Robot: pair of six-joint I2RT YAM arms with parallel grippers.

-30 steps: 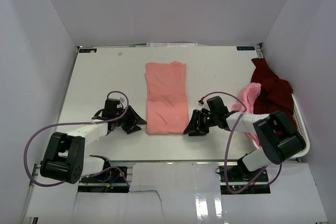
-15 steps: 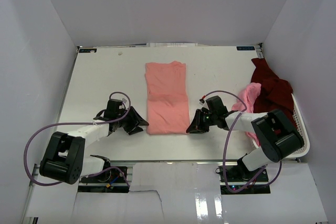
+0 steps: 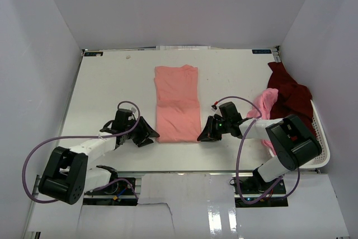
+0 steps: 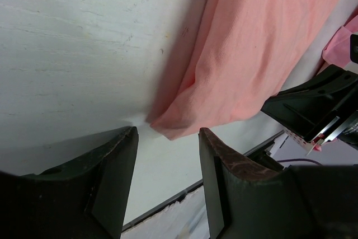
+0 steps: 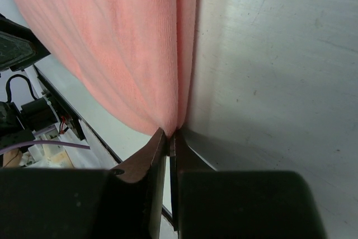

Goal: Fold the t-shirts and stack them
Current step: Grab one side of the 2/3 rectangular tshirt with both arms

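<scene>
salmon-pink t-shirt (image 3: 177, 104) lies flat mid table (image 3: 112, 82), folded to a long strip running 12 to 6, sleeves tucked in, a crease across its middle.

your left gripper (image 3: 146, 134) sits low on the table at the shirt's 7 o'clock corner. in the left wrist cam its fingers (image 4: 114, 172) are spread wide w/ nothing between them. the shirt's corner lies just ahead of the gap, apart from both pads.

your right gripper (image 3: 202, 135) is at the shirt's 5 o'clock corner, also low on the table. in the right wrist cam the fingers (image 5: 151, 160) are pressed almost together, only a thin slit left, tips touching the cloth edge. can't tell if any cloth is nipped.

light pink t-shirt (image 3: 264, 103) is bunched at 3 o'clock of the strip, well apart from it, beside the right arm's forearm. dark maroon t-shirt (image 3: 288, 93) is heaped just past it toward 2 o'clock, touching it, part draped over the white slotted basket (image 3: 320, 132) at the table's 4 o'clock edge. neither is folded.
</scene>
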